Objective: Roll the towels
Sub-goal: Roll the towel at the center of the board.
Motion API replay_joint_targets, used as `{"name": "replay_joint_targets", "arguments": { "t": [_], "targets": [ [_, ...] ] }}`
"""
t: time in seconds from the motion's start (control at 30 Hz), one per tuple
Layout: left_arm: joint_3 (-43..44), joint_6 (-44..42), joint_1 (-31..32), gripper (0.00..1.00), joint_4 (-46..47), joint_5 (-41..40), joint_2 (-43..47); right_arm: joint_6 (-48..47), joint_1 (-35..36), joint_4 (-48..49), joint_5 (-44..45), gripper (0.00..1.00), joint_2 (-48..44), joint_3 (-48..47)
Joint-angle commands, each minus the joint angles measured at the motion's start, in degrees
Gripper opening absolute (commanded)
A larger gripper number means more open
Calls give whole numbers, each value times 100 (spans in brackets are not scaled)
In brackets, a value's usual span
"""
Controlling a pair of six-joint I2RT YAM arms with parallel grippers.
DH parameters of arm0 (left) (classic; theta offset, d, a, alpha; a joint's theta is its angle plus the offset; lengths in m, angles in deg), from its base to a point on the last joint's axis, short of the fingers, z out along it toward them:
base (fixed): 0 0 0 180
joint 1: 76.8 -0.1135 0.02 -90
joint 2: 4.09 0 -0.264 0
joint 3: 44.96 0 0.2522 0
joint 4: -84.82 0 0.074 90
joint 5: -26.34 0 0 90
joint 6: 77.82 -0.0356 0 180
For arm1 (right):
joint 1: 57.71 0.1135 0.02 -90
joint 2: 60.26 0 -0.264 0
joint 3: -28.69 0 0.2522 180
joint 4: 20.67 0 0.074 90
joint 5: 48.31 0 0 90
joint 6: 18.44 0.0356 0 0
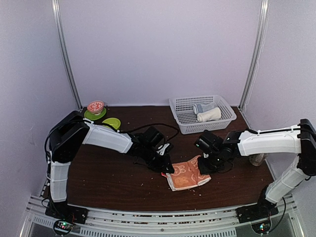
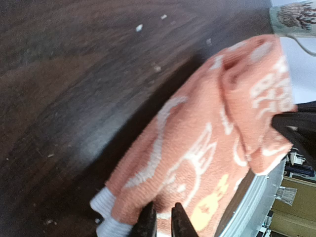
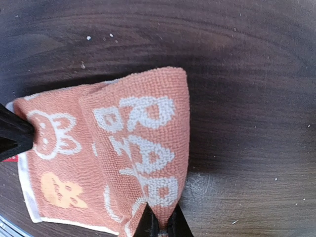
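Top view: the orange-red towel (image 1: 186,174) lies on the dark table (image 1: 108,168) at lower centre of the frame, between the two arms. It is partly folded, with its right portion doubled over.

The left gripper (image 1: 167,167) is at the towel's left edge. In the left wrist view its jaws are drawn narrow at the bottom of the frame, closing on the towel's (image 2: 207,143) near hem. The cloth rises from there toward the upper right.

The right gripper (image 1: 206,165) is at the towel's upper right corner. In the right wrist view its jaws are nearly together at bottom centre, pinching the lower end of the folded-over flap of the towel (image 3: 133,148). The flap's rounded fold runs up past mid-frame, and the flat layer lies to its left.

The cream-white towel (image 1: 209,115) lies as a roll inside the white basket (image 1: 197,127) at upper right of the table. A grey-blue cloth (image 1: 201,107) lies just behind it.

A patterned bowl (image 1: 96,106) on a green plate and a second green plate (image 1: 111,122) sit at the table's upper left.
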Motion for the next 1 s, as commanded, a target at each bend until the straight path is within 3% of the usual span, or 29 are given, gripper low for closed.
{"name": "replay_joint_targets", "arguments": {
  "t": [0.0,0.27,0.63,0.97],
  "targets": [
    [98,-131,-19,12,-93,-132,-244,-8,150,-364,428,0,120,-389],
    [-63,-4,-19,11,130,-19,-298,20,459,-603,613,0,581,-933],
    [-534,104,-10,9,432,40,-164,711,514,-1016,1804,0,581,-888],
    [-604,196,-1,9,661,173,-143,593,763,-1474,1938,0,1502,-1690]
  ]
}}
